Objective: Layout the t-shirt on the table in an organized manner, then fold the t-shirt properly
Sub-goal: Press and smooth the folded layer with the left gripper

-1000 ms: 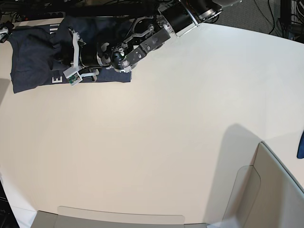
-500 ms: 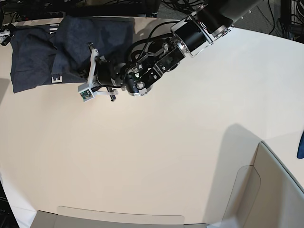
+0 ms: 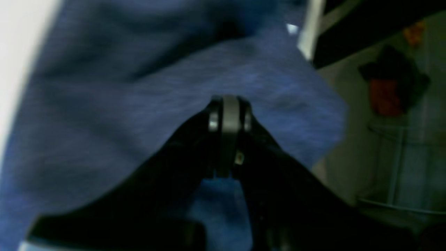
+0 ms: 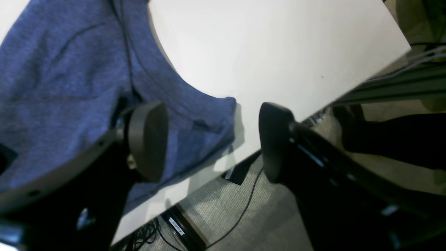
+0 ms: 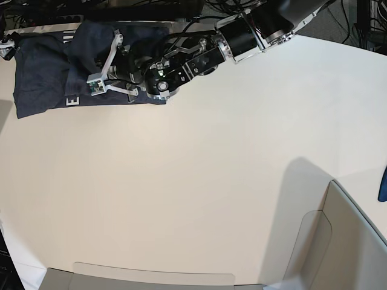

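The dark navy t-shirt [image 5: 48, 72] lies rumpled, partly folded over itself, at the off-white table's [image 5: 211, 181] far corner.

A robotics lab or test workspace. A large off-white table [image 5: 230, 169] with a curved edge carries a black robot arm [image 5: 242, 30]. Beyond the table's far edge, tangled cables [image 5: 230, 6] lie on grey carpet [image 4: 223, 216]. A beige cardboard-like box wall [image 5: 344, 241] stands at the table's near corner.

The right end effector [image 4: 212, 139] gapes over the t-shirt [image 4: 69, 87] corner at the table [image 4: 271, 48] edge.
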